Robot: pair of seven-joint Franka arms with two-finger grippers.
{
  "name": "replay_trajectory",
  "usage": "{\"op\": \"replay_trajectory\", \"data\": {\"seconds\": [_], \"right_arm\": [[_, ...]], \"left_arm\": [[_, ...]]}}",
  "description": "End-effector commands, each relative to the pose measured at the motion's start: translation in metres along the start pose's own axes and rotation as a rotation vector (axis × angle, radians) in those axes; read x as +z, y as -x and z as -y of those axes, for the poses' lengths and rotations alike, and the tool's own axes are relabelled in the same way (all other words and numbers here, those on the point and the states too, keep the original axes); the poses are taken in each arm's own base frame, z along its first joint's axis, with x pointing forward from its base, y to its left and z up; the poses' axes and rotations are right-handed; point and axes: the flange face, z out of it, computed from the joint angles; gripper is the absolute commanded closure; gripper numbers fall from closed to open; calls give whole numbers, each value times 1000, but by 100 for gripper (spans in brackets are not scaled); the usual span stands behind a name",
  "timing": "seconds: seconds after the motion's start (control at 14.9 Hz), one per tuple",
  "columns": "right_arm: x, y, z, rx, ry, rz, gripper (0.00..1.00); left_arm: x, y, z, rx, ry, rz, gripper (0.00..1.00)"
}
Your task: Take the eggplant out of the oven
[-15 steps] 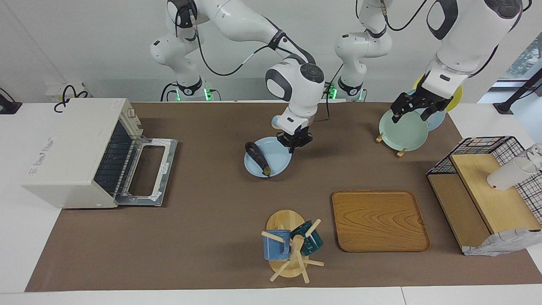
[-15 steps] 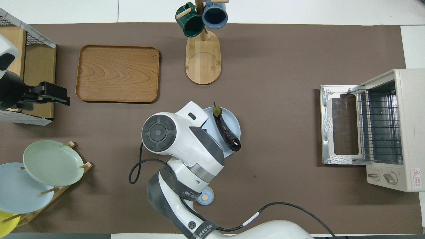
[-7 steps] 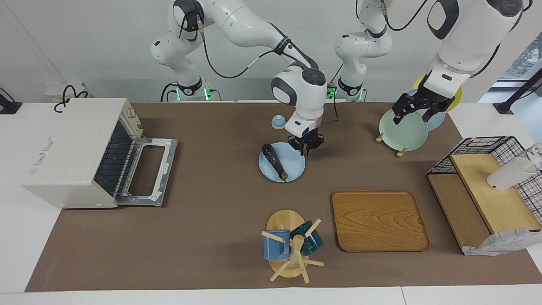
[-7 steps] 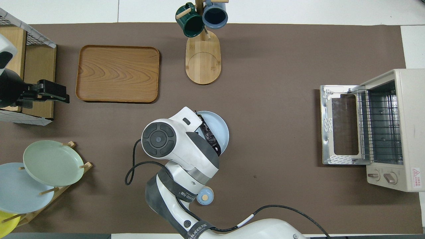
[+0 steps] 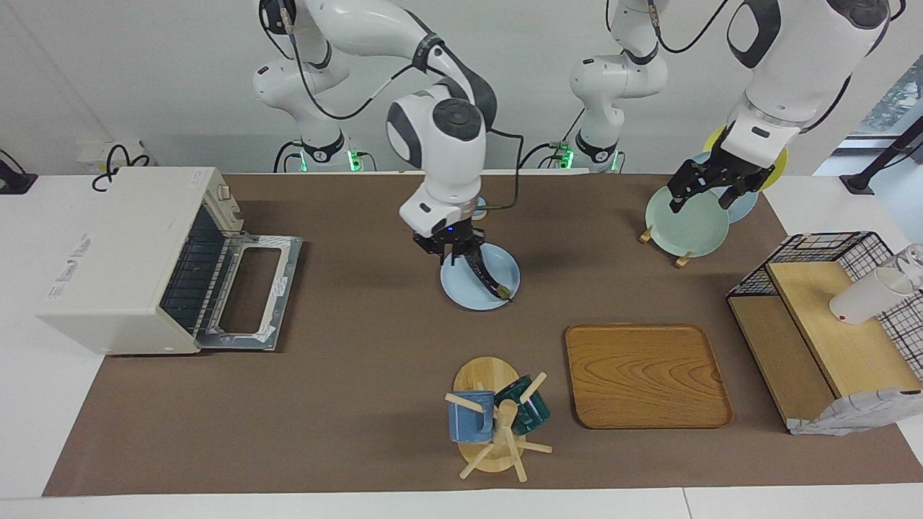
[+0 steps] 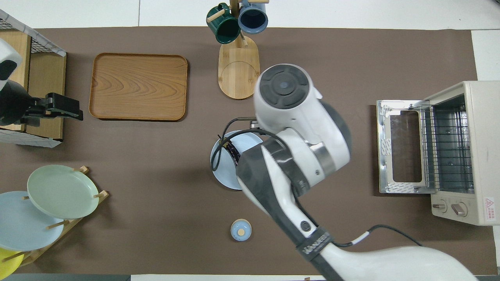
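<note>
Clock hours here are read from the robots' place, with twelve pointing away from them.

Nearest to the robots sits a small round blue lid (image 6: 241, 230), at six o'clock from the light blue plate (image 5: 461, 292). At about eight o'clock from that plate, toward the left arm's end of the table, a green plate (image 6: 58, 191) leans in a wooden plate rack (image 6: 58, 224). The left gripper (image 5: 703, 198) hangs further out than this green plate with its fingers spread and nothing between them.

The light blue plate is near the middle of the brown table mat (image 5: 360, 404). The eggplant (image 5: 489, 277) lies on it, out of the oven, and its stem tip points to about ten o'clock. The right gripper (image 5: 456, 254) is raised just right of the plate with fingertips nearly closed. I cannot tell if they pinch the eggplant.

At three o'clock from the plate stands the oven (image 5: 122, 252), with its door (image 5: 288, 288) dropped flat toward the plate.

At about ten o'clock lies a wooden tray (image 5: 645, 375), and a black wire rack (image 5: 815, 249) stands further out at the same hour. At twelve o'clock a mug tree (image 5: 497, 425) carries two mugs.
</note>
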Motion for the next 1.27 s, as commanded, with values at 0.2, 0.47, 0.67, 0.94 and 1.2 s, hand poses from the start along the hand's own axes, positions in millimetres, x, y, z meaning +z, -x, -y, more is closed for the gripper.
{"op": "replay_trajectory", "data": {"seconds": [0.2,0.47,0.67,0.94,1.2], "right_arm": [[97,7,-113,-78,101,10,100],[119,-1,-161,-123,110,-4,100],[140,-4,-185,-120,122,-34,100],[150,-13,-223,-131,158,-33,100],[163,-14,-227,-155,163,-33,100]], "left_arm": [[53,0,-65,-48,9,25,0],[117,-9,-142,-130,18,36,0],[166,5,-191,-203,29,18,0],[218,35,-239,-322,49,-5,0],[261,40,-275,-419,78,-18,0]]}}
